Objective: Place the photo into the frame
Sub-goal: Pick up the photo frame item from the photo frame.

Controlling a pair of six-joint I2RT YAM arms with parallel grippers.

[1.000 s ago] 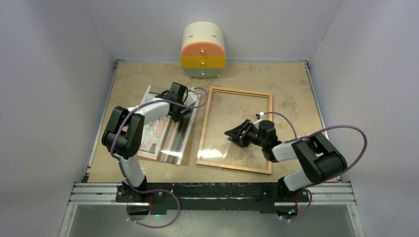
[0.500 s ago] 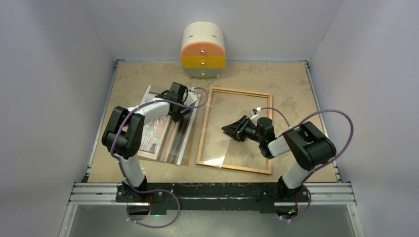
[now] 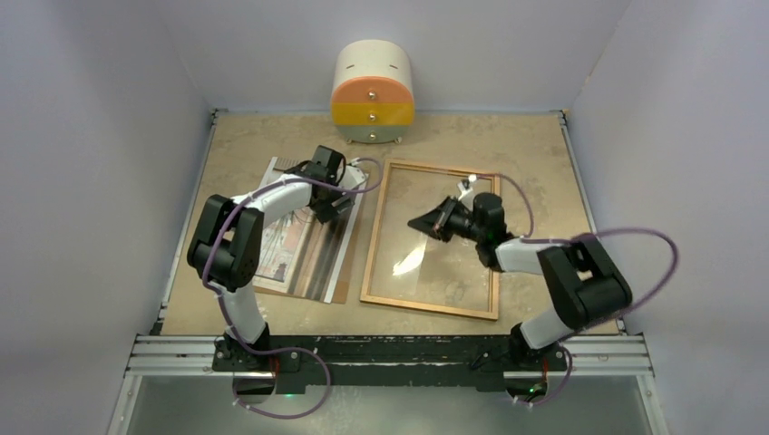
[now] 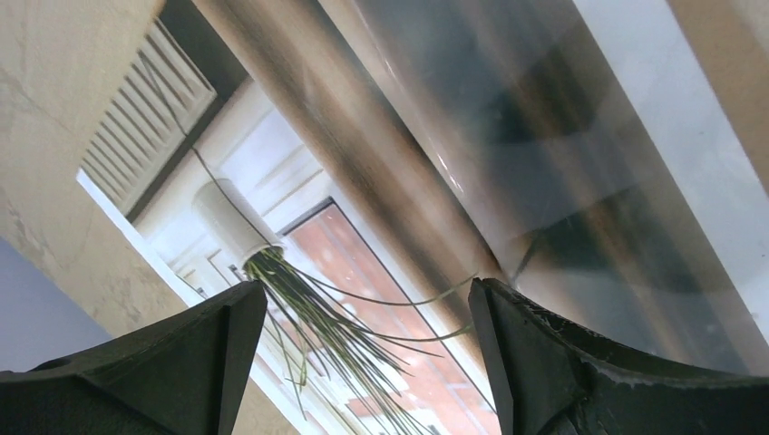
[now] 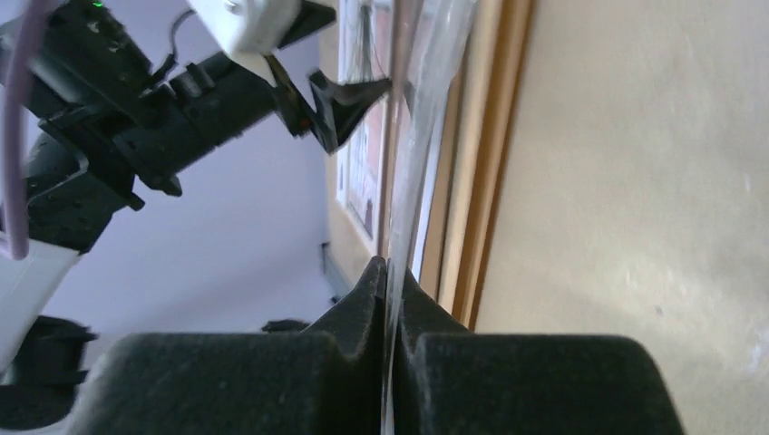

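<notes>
The photo (image 3: 290, 245) lies picture side up on a brown backing board (image 3: 343, 290) at the left. My left gripper (image 3: 325, 207) hovers open just above its far part. In the left wrist view the printed plant and window (image 4: 363, 227) show between the wide-apart fingers (image 4: 181, 362). The frame (image 3: 431, 304) of thin reddish wood lies flat to the right. My right gripper (image 3: 419, 223) is over the frame's inside, shut on the edge of a thin clear pane (image 5: 426, 100). The frame's left rail (image 5: 472, 181) runs just beyond the jaws (image 5: 388, 267).
A round drawer cabinet (image 3: 373, 93) in cream, orange and yellow stands at the back edge. Grey walls close in the table on the left, back and right. The left arm's gripper (image 5: 335, 100) shows in the right wrist view, beyond the frame.
My right gripper has closed on the clear pane and moved toward the back of the frame. The glare on the pane has shifted. The left arm has barely moved.
</notes>
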